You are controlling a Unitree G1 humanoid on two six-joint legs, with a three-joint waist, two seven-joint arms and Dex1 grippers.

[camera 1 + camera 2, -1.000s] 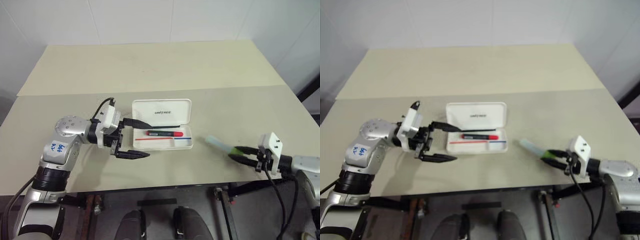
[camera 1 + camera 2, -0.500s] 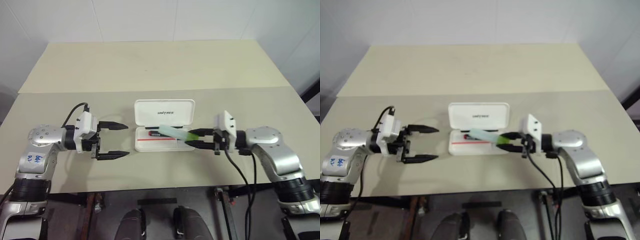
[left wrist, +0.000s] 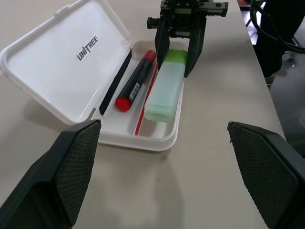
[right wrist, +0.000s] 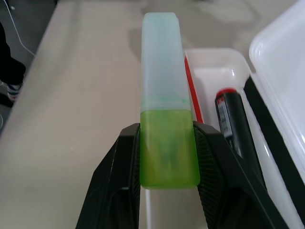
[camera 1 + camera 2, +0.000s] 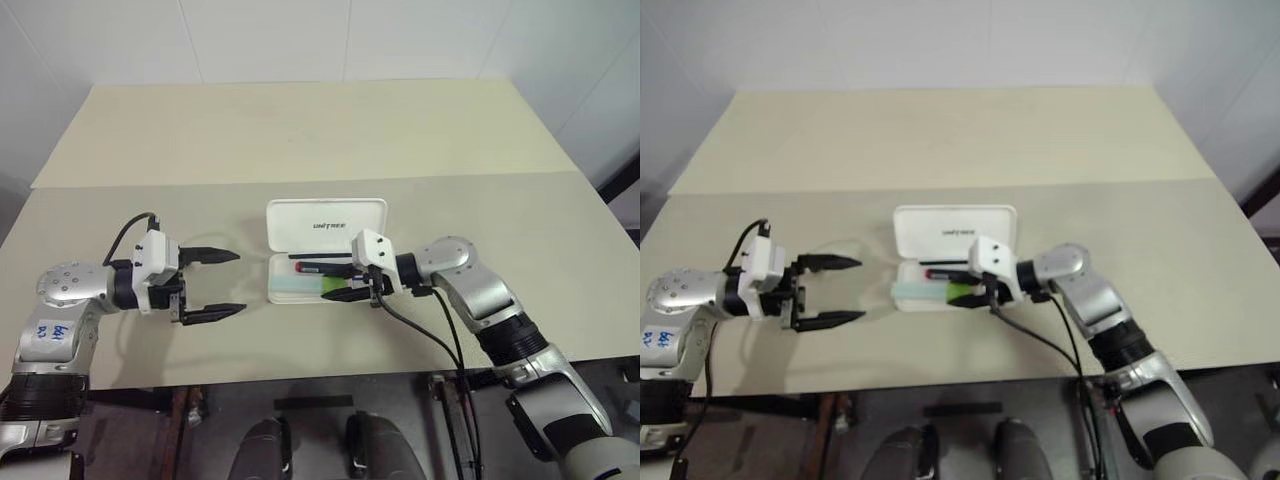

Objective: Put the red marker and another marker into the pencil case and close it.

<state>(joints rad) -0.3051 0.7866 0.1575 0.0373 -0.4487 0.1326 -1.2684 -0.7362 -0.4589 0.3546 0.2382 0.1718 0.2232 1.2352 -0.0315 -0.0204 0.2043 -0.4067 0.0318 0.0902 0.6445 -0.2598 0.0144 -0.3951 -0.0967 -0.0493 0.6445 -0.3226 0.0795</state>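
Note:
The white pencil case (image 5: 326, 222) lies open at the table's middle, its lid leaning back. The red marker (image 5: 322, 268) rests along the back of its tray (image 3: 143, 138). My right gripper (image 5: 342, 282) is shut on the lime cap of the mint-green marker (image 5: 300, 288) and holds it lengthwise over the tray's front part, beside the red marker (image 3: 136, 81). Whether it touches the tray floor I cannot tell. In the right wrist view both fingers (image 4: 119, 157) press the cap (image 4: 167, 143). My left gripper (image 5: 237, 282) stands open and empty left of the case.
The pale table (image 5: 300, 130) has a seam across it behind the case. A black cable (image 5: 430, 330) hangs from my right wrist past the near edge. Dark floor and a stand (image 3: 281, 28) lie beyond the table's right end.
My right gripper has carried the green marker leftward, from beside the case's right end to over the tray. The left gripper has drawn back to the left, away from the case, still open.

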